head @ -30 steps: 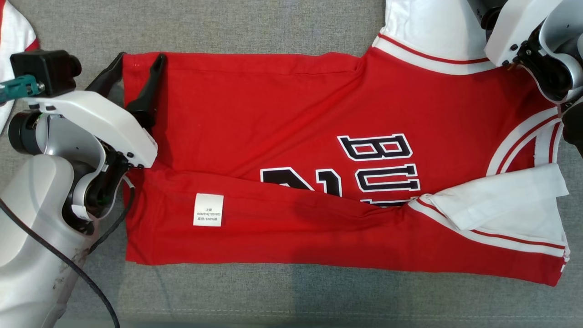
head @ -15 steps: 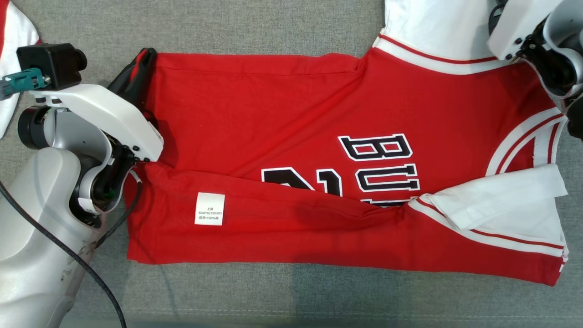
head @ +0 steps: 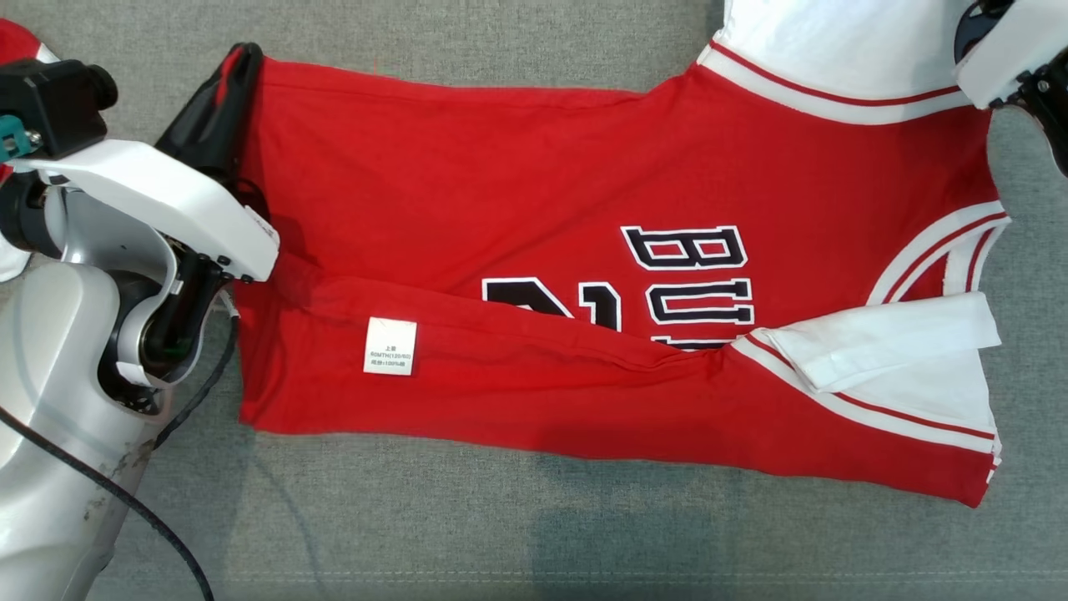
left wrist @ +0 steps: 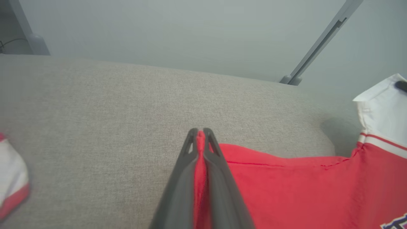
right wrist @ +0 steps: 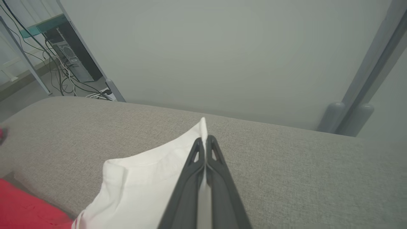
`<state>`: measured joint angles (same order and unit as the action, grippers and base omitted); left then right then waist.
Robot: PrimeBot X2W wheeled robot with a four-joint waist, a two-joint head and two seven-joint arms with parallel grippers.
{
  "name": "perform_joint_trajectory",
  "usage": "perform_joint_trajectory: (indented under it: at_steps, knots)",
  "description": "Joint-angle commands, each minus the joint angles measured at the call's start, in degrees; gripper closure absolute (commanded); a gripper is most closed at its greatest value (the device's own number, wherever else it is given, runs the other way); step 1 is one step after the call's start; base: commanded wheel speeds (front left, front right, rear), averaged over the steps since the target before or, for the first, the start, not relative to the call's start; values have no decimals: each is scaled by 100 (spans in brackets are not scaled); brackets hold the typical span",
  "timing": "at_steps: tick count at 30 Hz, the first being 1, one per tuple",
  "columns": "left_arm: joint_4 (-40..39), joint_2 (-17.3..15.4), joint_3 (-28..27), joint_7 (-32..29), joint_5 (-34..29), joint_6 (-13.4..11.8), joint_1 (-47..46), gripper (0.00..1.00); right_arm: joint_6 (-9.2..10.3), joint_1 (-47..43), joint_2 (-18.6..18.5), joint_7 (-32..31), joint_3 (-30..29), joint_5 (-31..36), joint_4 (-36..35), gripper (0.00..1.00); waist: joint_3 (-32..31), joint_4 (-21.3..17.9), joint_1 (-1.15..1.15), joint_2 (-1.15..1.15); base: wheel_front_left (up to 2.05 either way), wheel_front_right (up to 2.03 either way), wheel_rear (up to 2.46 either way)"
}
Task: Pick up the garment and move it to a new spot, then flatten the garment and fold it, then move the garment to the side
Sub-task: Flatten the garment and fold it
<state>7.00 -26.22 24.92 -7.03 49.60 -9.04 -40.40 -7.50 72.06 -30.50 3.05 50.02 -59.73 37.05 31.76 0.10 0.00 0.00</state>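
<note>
Gripping the shirt (head: 542, 184) at two points, both claws fully closed on cloth.

- Left gripper (left wrist: 200, 132): fingers pressed together on the red hem corner at the shirt's far left end, with a thin strip of red fabric pinched between them.
- Right gripper (right wrist: 204, 140): fingers pressed together on the edge of the white far sleeve (right wrist: 143, 181), with the white cloth showing in the slit between them and poking out past the tips.
- Shirt: spread sideways on the grey cushion (head: 501, 517), hem to the left, shoulders to the right. The near long edge is folded up over the front, covering the lower part of the black lettering (head: 692, 275). A white label (head: 390, 346) shows on that flap. The near sleeve (head: 893, 342) lies folded across the flap's right end.
- Another red-and-white cloth (left wrist: 12, 178) lies off to the left, apart from the shirt.
</note>
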Motion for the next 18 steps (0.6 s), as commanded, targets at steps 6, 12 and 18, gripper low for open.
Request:
perform_joint_trajectory:
  at_steps: [6,12,18]
  knots:
    - [-397,-372,-332,21,53,-101,170,100,1,-494,-467,250,146,-254,-684,100,-152,-54,0,0,0,0,0]
    - [-664,-411,-385,21,210,-89,482,100,1,-918,-875,524,177,-411,-1285,100,-250,-81,0,0,0,0,0]
    - [-1083,-543,-562,67,424,-157,1022,100,1,-1982,-1432,1003,17,-619,-2353,100,-397,-127,0,0,0,0,0]
